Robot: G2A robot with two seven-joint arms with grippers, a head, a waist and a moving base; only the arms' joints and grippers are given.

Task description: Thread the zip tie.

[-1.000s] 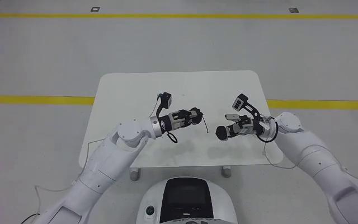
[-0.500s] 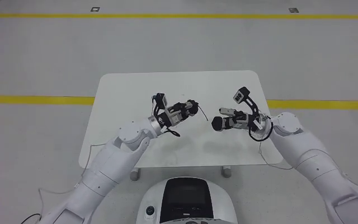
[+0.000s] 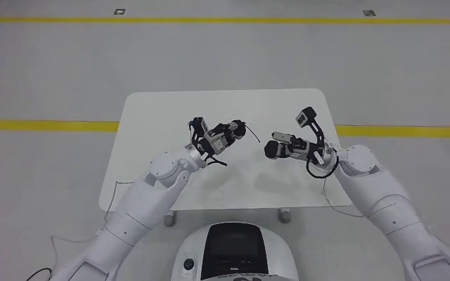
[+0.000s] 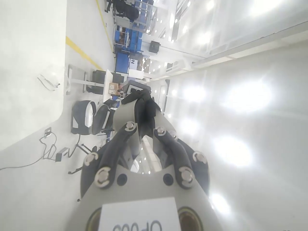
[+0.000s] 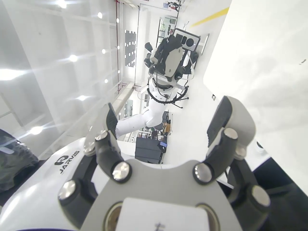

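Seen from above, a white table point(image 3: 140, 140) with rounded corners stands on a pale grey floor. One yellow floor line point(image 3: 56, 125) passes behind it at both sides, and a second yellow line point(image 3: 211, 19) runs farther off.

Both grippers are raised over the middle of the tabletop, well inside all four edges. Bare surface lies around them toward the far edge and both side edges.

The left gripper point(image 3: 238, 128) points toward the right gripper point(image 3: 272, 142) across a small gap above the table's centre.

In the left wrist view, the left gripper point(image 4: 140, 102) has its fingers pressed together, pinching a black zip tie point(image 4: 145, 118). From above, the zip tie point(image 3: 252, 133) shows as a thin dark strand. It runs out from the left fingertips toward the right gripper and ends just short of it, in the air above the table.

In the right wrist view, the right gripper point(image 5: 167, 109) has its two fingers point(image 5: 223, 116) spread wide apart with nothing between them.
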